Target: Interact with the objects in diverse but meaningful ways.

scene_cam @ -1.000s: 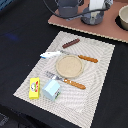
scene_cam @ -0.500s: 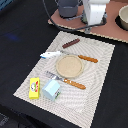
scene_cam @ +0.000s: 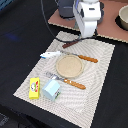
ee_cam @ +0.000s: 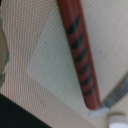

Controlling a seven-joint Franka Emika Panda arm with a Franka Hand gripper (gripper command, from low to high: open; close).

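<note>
While round tan plate (scene_cam: 68, 65) sits bare | pale blue carton (scene_cam: 51, 89) closed | hand open.

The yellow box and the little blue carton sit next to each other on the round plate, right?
Not quite. In the exterior view the yellow box and the blue carton do sit side by side, but on the striped mat, near its corner. The round plate holds neither.

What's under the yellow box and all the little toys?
A pale striped placemat lies under the yellow box, the blue carton and the round plate. Under the mat is a dark table. What the toys cover directly cannot be seen.
</note>
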